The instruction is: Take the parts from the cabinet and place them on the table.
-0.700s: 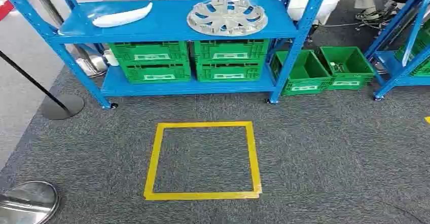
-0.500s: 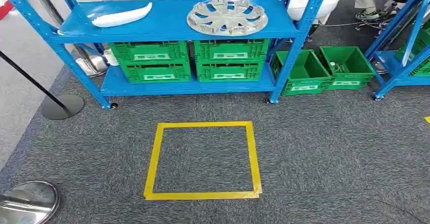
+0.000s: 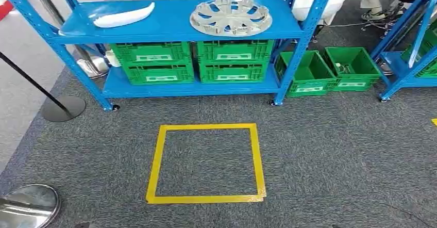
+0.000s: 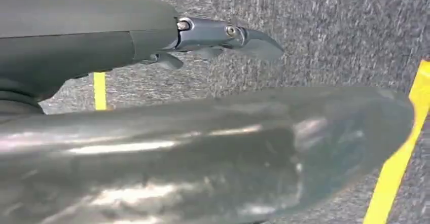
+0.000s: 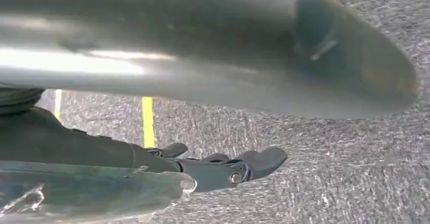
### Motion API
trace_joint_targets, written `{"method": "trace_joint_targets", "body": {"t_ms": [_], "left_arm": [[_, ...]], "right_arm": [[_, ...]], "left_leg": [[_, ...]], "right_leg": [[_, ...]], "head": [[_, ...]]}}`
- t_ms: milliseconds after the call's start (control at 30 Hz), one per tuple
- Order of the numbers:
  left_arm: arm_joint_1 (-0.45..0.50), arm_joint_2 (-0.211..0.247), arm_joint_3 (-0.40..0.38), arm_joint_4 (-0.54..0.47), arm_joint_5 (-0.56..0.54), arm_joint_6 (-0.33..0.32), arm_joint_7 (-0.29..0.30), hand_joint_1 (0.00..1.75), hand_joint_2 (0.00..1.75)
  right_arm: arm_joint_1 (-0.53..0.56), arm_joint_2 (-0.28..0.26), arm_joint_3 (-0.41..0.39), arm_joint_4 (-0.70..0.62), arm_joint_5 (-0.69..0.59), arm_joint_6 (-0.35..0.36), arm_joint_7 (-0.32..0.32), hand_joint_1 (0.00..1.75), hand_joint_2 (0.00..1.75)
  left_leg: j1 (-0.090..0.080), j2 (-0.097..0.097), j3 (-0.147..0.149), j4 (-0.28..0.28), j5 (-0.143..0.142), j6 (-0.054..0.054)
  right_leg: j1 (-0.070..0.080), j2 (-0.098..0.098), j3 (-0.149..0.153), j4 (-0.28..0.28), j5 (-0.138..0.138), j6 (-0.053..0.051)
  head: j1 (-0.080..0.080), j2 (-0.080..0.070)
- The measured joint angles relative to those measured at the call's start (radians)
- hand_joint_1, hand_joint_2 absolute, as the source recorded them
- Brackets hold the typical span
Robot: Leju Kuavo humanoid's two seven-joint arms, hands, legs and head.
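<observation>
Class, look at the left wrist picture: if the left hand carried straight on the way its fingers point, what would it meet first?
Probably the grey carpet: the left hand holds nothing and nothing lies ahead of it, though depth is unclear.

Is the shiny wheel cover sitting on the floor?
No, the wheel cover lies on the top shelf of the blue rack, beside a white part.

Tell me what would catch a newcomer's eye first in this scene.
Probably the bright yellow tape square on the grey carpet, right in front of the blue rack. Next, the silver hubcap on the rack's top shelf, with a white curved part lying to its left. Below them sit green crates, side by side.
</observation>
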Motion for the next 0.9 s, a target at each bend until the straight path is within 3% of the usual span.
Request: {"method": "trace_joint_targets", "body": {"t_ms": [800, 833, 900], "left_arm": [[-0.106, -0.05, 0.563, 0.018, -0.321, 0.064, -0.15, 0.0, 0.0], [-0.11, -0.051, 0.58, 0.019, -0.334, 0.067, -0.154, 0.0, 0.0], [-0.116, -0.055, 0.604, 0.024, -0.362, 0.072, -0.154, 0.0, 0.0]], "right_arm": [[-0.11, 0.04, -0.589, 0.026, 0.225, -0.115, -0.12, 0.0, 0.0], [-0.113, 0.04, -0.607, 0.027, 0.233, -0.12, -0.126, 0.0, 1.75], [-0.119, 0.041, -0.636, 0.027, 0.244, -0.141, -0.157, 0.0, 1.75]], "left_leg": [[0.0, 0.0, 0.0, 0.0, 0.0, 0.0], [0.0, 0.0, 0.0, 0.0, 0.0, 0.0], [0.0, 0.0, 0.0, 0.0, 0.0, 0.0]], "right_leg": [[0.0, 0.0, 0.0, 0.0, 0.0, 0.0], [0.0, 0.0, 0.0, 0.0, 0.0, 0.0], [0.0, 0.0, 0.0, 0.0, 0.0, 0.0]], "head": [[0.0, 0.0], [0.0, 0.0], [0.0, 0.0]]}}
